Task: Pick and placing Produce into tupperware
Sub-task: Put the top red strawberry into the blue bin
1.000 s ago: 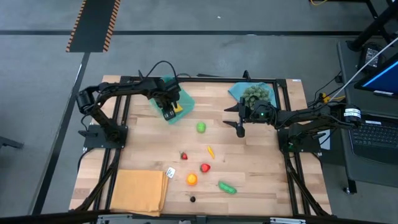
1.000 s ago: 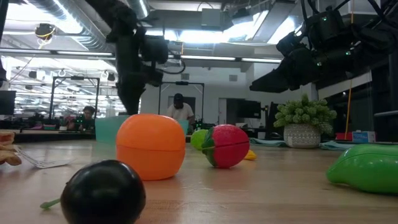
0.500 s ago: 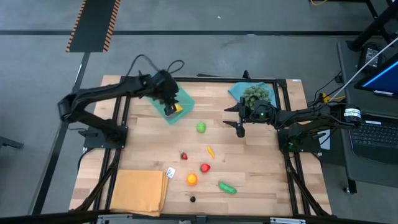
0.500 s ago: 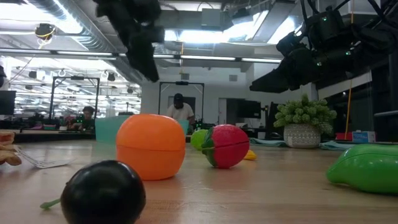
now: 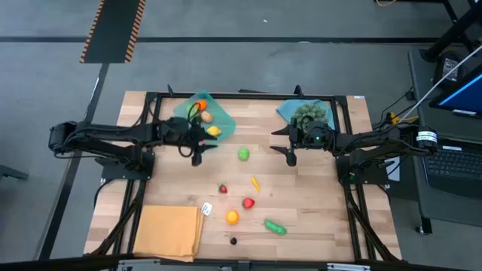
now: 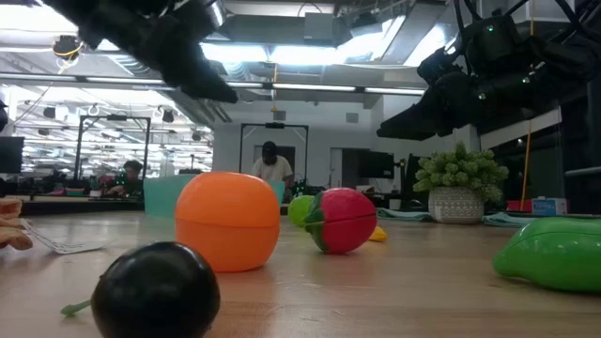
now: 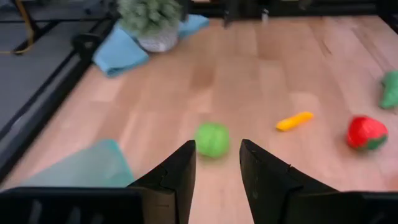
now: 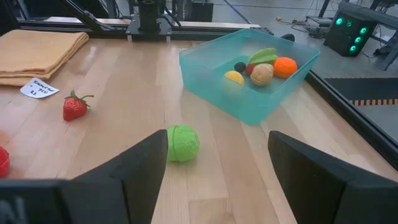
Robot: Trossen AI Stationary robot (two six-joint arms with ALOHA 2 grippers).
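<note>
The teal tupperware tray (image 5: 205, 117) stands at the table's far left and holds an orange, a yellow, a tan and a dark piece (image 8: 261, 70). More produce lies on the wood: a green ball (image 5: 243, 154), a strawberry (image 5: 223, 188), a yellow-orange pepper (image 5: 255, 183), a red piece (image 5: 248, 202), an orange (image 5: 232, 217), a green pod (image 5: 275, 226) and a dark berry (image 5: 233, 241). My left gripper (image 5: 197, 154) is open and empty, just near of the tray and left of the green ball (image 7: 212, 139). My right gripper (image 5: 291, 156) hangs open and empty to the right of that ball (image 8: 183, 143).
A bushy grey-green plant (image 5: 310, 114) sits on a blue cloth at the far right, behind my right gripper. The orange-tan mat (image 5: 169, 232) lies at the near left corner, with a small white card (image 5: 206, 208) beside it. Bare wood stretches between the two grippers.
My left gripper has drawn back from over the tray toward the near edge, its arm folding toward the table's left. The tray's contents, covered by the gripper before, now show, with the yellow piece lying at the tray's near side. My right arm kept still.
</note>
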